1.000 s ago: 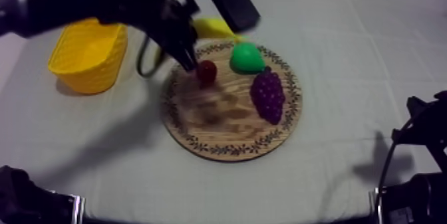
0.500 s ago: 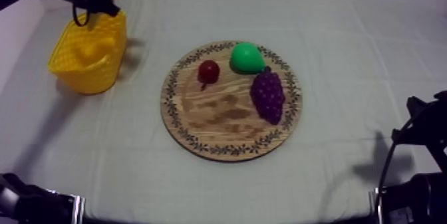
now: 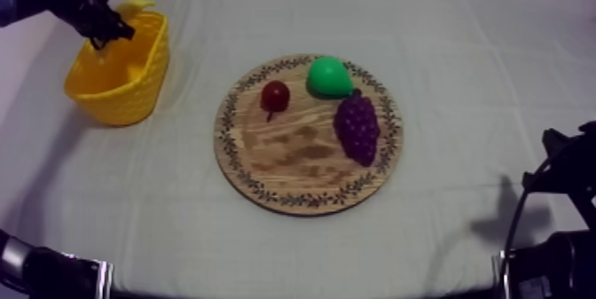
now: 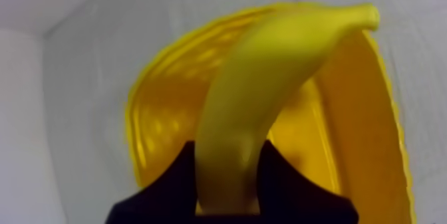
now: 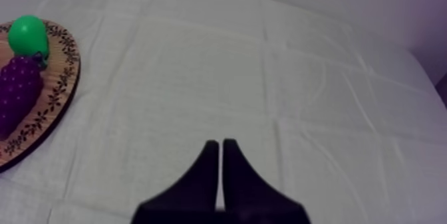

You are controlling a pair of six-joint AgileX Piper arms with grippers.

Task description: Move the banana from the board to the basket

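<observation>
While the banana [image 4: 266, 100] is clamped between the two black fingers of my left claw [image 4: 226, 170], it juts out ahead of the claw and curves over the open mouth of the basket [image 4: 362, 147], whose yellow wall lies just beneath and beyond the fingertips. The claw grasps the fruit near one end, so most of its length hangs forward of the grip. I judge it a light, stiff toy with a smooth, rather slippery skin. It is not fragile, but held this far from its middle it could swivel or slide between the fingers. A grip across its narrow waist would be steadier. As it stands, a short lowering and a release should drop it in, though a light thing like this may bounce off the rim. Well away from that claw, across bare cloth [image 3: 186, 223], lies the board [image 3: 293, 156] with the small red fruit [image 3: 275, 96], the pear [image 3: 329, 77] and the grapes [image 3: 357, 127]. My right claw [image 5: 221, 148] is clenched on nothing, its fingers pressed into a wedge over the cloth, the board's edge off to one side.
</observation>
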